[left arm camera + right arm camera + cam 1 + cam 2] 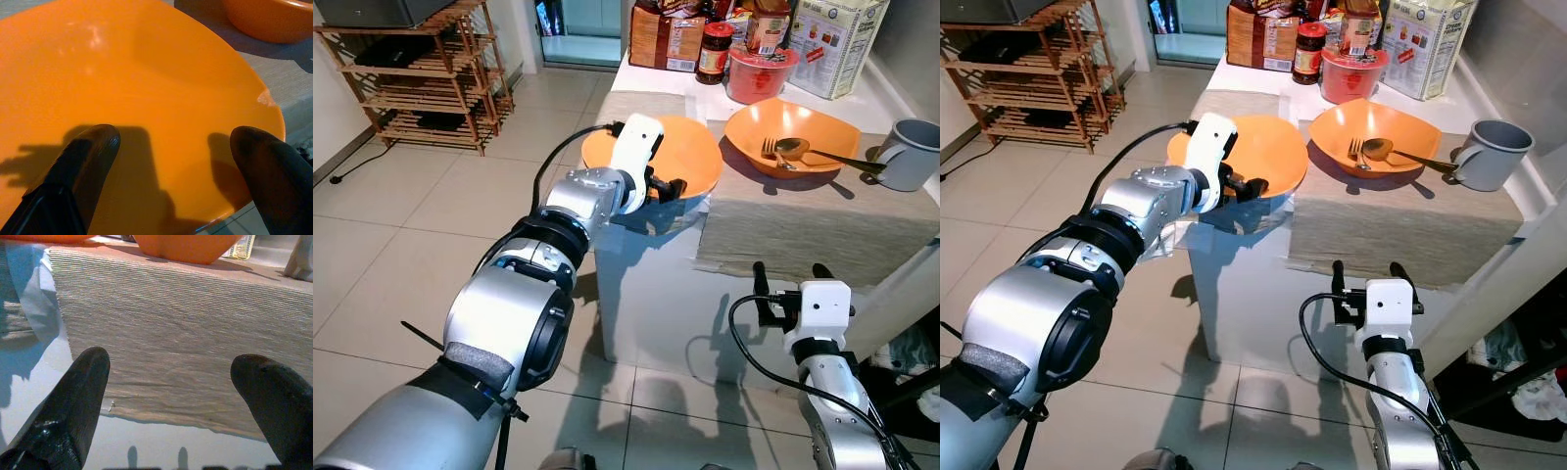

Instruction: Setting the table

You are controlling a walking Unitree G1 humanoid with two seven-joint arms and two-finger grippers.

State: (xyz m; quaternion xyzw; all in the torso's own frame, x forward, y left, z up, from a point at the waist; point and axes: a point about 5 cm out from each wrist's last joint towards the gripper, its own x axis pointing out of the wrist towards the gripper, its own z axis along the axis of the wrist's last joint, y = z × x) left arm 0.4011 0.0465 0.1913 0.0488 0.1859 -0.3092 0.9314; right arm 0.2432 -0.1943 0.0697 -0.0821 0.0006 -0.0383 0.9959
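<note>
**Left gripper spread over plate at table's edge**

Silver left arm reaches out, its left gripper (664, 188) spread wide above the orange plate (690, 157), gripping nothing. That plate lies at the table's (651, 284) near left corner, rim past the edge; a careless nudge could tip it off. One bowl (793, 137) behind holds one fork (771, 150) and one spoon (795, 147). One gray mug (911, 155) stands at the right edge. Right gripper (793, 276), also spread, waits below the placemat (803, 230)

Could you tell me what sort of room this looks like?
Probably a home kitchen or dining area: a tiled floor, a white table with orange bowls on placemats, and food packages behind.
</note>
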